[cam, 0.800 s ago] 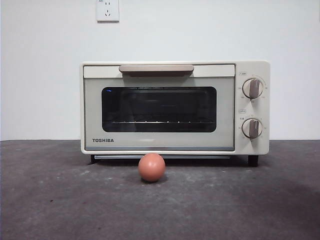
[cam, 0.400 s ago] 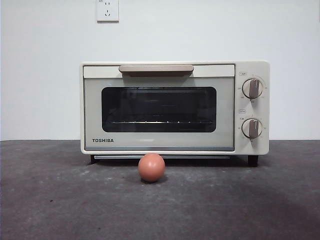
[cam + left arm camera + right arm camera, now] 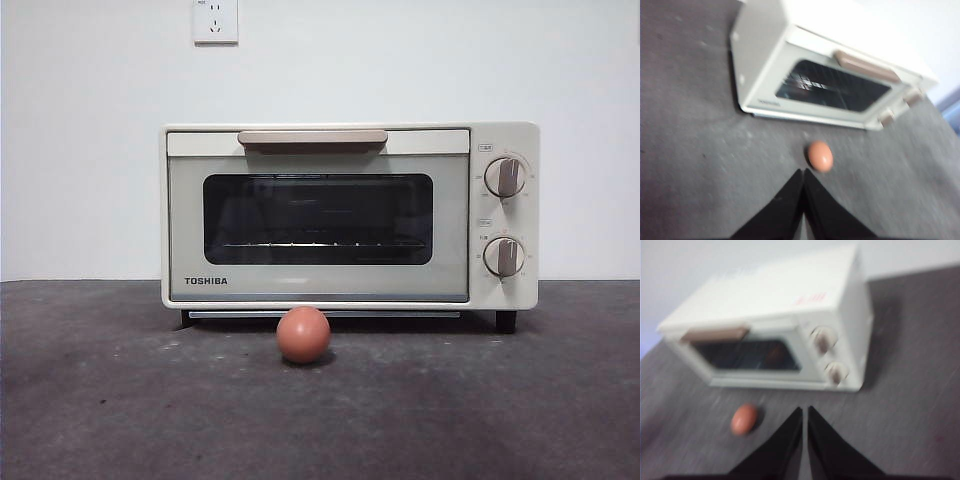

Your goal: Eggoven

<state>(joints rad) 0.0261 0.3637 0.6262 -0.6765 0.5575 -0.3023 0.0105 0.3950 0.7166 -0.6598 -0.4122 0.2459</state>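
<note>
The small smooth reddish-brown egg point(image 3: 303, 335) lay on the dark grey table surface point(image 3: 120, 400), just in front of the oven's lower edge and a little left of the door's middle, apart from it. Behind it stood the cream boxy TOSHIBA toaster oven point(image 3: 350, 215), door closed, with a tan handle point(image 3: 312, 137) along the top of the door and two knobs point(image 3: 505, 177) stacked at the side panel. Through the dark glass window point(image 3: 318, 218) only a wire rack was faintly legible; the rest of the interior was too dark to make out. One black foot showed under the knob side; another showed under the left end.

Left gripper point(image 3: 803, 172): jaws together, holding nothing, tips well above the egg point(image 3: 820, 156). Right gripper point(image 3: 804, 410): jaws nearly together with a thin slit between them, holding nothing, well apart from the egg point(image 3: 744, 419). The right wrist view was blurred; knob markings were unreadable. Neither arm appeared in the front view. A white wall socket point(image 3: 215, 20) was cut off by the top edge.
</note>
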